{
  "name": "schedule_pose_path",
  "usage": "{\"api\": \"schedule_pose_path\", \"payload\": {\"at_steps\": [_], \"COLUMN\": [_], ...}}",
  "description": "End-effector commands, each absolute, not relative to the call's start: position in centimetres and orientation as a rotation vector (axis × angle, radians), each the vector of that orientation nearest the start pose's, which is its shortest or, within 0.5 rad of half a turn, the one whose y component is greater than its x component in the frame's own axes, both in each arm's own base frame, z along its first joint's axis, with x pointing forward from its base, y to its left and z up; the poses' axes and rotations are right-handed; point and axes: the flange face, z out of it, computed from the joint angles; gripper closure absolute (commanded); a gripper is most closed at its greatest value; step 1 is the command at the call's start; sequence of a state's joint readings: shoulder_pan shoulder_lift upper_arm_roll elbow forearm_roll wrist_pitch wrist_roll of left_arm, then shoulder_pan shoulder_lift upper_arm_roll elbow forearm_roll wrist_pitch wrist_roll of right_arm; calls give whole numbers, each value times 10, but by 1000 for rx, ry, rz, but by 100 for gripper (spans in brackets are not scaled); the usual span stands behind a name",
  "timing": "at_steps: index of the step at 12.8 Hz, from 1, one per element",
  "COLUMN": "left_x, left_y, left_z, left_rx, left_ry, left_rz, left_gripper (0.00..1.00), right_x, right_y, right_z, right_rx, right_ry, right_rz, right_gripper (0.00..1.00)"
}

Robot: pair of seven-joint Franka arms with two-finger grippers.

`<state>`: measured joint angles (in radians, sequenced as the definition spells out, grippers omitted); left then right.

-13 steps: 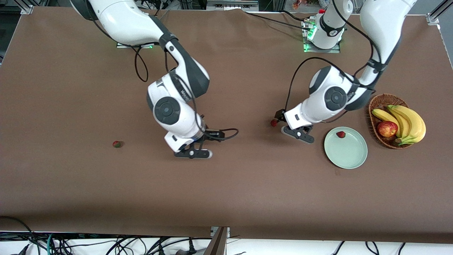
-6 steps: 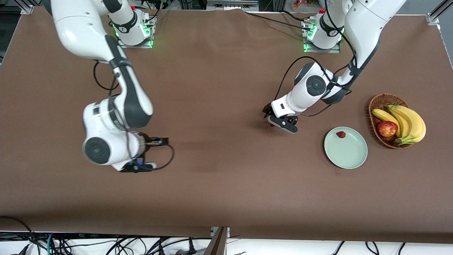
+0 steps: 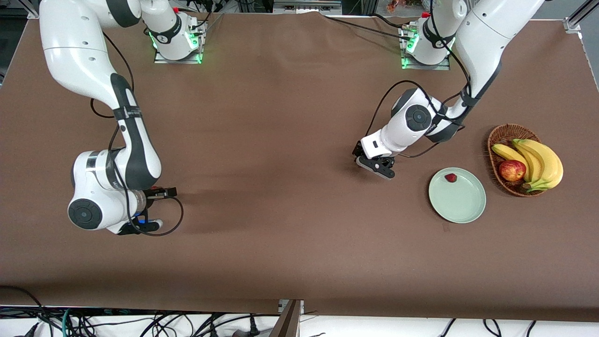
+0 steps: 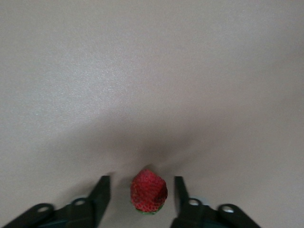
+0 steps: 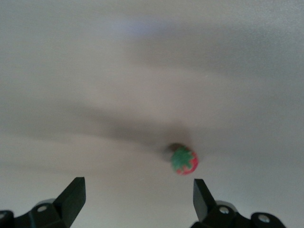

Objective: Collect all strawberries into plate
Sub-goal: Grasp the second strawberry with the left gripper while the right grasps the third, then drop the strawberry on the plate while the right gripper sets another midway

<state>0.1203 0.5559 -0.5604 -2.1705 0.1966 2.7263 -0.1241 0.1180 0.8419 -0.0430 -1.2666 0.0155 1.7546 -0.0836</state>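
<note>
One strawberry (image 3: pixel 450 177) lies in the pale mint-green plate (image 3: pixel 463 206), near its rim. My left gripper (image 3: pixel 374 167) is down at the table beside the plate, toward the right arm's end. It is open, and in the left wrist view (image 4: pixel 141 191) a second strawberry (image 4: pixel 148 192) lies between its fingers with a gap on each side. The front view does not show that berry. My right gripper (image 3: pixel 140 227) is open near the right arm's end of the table. Its wrist view (image 5: pixel 137 192) shows the third strawberry (image 5: pixel 184 160) on the cloth just ahead of one finger (image 5: pixel 200 192).
A brown wicker basket (image 3: pixel 500 135) with bananas (image 3: pixel 538 159) and a red apple (image 3: pixel 512 170) stands beside the plate at the left arm's end. Brown cloth covers the table.
My right arm has swung from the table's middle toward its own end, to the strawberry there. My left gripper has shifted over the strawberry beside the plate, which the front view no longer shows.
</note>
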Motion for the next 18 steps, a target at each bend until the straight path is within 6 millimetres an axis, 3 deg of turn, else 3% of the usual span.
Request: {"api": "schedule_pose_path", "payload": {"at_steps": [1,3,5,8,9,11,13,15,18], "left_x": [512,514,524,555,571,601,621,637,661], "left_y": [-253,-251,-234,-195,-178,-152,-110,-58,26], "left_z": [181,185,201,250,268,303,307,295,263], "left_rx": [-3275,-3267,-3239,-3134,-3100,-3043,-3029,-3030,-3038], "left_ry": [696,703,669,690,727,872,959,1042,1198], "left_rz": [-91,-99,-69,85,165,296,317,305,290], "left_gripper": [81,92,93,93,93,93,93,90,88], "right_x": [698,696,693,686,685,683,683,682,677], "right_y": [32,30,32,30,29,29,28,26,19], "right_z": [206,195,191,178,177,177,176,177,177], "right_rx": [-3088,-3088,-3086,-3094,-3094,-3092,-3088,-3085,-3085], "right_ry": [-352,-374,-376,-388,-386,-390,-405,-413,-405], "right_rz": [509,480,492,492,497,517,522,534,592], "right_gripper": [0,0,0,1,9,38,46,46,46]}}
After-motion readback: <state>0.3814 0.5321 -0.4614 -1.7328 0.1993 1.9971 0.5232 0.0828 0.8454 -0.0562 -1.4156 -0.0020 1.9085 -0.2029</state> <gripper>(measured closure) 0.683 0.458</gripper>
